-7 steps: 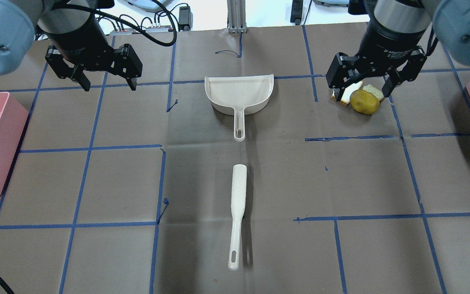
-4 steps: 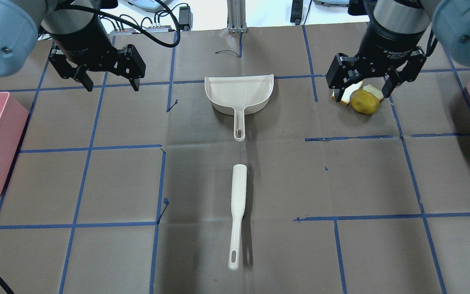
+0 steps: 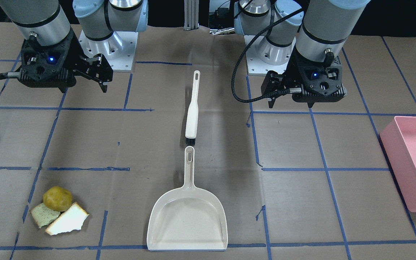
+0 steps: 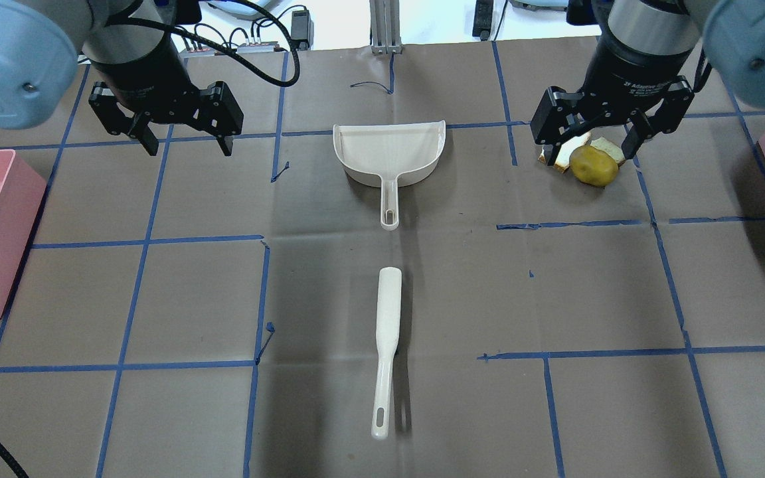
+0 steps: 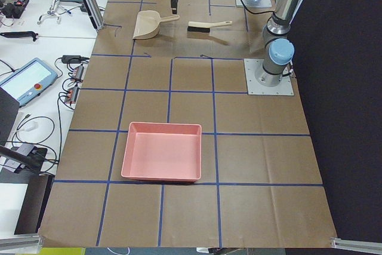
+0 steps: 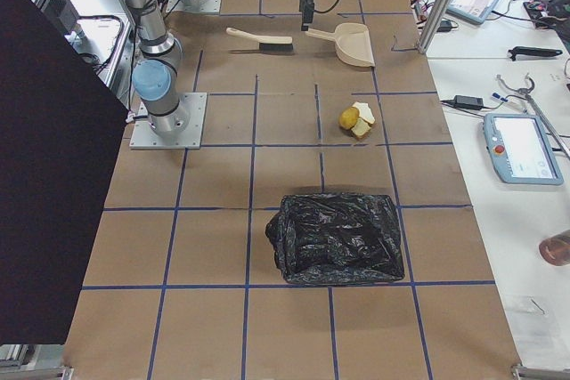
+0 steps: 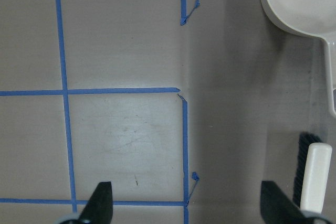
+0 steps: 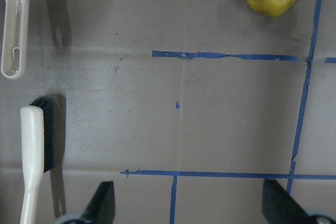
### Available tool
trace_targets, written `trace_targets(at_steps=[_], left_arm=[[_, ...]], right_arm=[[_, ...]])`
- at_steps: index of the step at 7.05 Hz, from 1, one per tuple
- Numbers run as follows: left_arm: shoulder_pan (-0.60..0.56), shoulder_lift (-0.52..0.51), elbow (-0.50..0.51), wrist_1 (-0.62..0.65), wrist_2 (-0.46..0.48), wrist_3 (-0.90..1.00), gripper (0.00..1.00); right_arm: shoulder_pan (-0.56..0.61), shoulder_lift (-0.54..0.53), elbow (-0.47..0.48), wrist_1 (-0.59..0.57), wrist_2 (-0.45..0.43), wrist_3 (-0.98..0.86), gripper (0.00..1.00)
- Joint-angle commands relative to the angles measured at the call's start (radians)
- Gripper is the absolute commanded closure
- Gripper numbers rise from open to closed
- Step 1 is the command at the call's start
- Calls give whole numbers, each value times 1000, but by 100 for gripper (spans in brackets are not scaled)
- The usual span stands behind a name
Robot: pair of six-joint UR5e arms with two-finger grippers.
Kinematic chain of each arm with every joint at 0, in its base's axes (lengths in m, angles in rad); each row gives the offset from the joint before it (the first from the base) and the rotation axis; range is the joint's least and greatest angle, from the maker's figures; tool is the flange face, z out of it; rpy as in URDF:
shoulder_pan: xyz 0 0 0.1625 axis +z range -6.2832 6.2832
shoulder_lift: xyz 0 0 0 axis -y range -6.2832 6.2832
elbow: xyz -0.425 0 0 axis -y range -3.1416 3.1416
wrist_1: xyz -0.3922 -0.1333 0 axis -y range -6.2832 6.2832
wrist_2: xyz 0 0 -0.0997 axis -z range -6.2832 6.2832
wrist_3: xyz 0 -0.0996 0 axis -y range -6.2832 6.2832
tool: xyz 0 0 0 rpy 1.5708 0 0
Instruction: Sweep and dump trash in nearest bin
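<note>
Left gripper (image 4: 190,149) and right gripper (image 4: 586,147) both hang wide open, holding nothing; potato (image 4: 594,166) and two bread slices (image 3: 67,219) lie touching, far right on desk (image 4: 157,299).

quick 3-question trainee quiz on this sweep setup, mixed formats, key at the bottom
1. True or false: the left gripper is holding the brush.
2. Which bin stands at the same end of the table as the trash? A) pink bin B) black-bagged bin C) no bin in view
3. Fill in: the brush's bristle end faces the handle of the ___.

Key: 1 false, it is open and empty; 2 B; 3 dustpan.
</note>
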Motion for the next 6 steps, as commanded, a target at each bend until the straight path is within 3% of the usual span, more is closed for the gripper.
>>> trace_targets(at_steps=[1,4,6], left_arm=[[-1,2,1,1,-8,-8,0],[-7,12,-4,-8,-10,-4,0],[-25,11,-5,-13,-14,-20,0]], right_arm=[[0,0,0,0,-3,0,0],[2,11,-18,-3,-4,5,0],[23,91,-81,-60,4,58,0]])
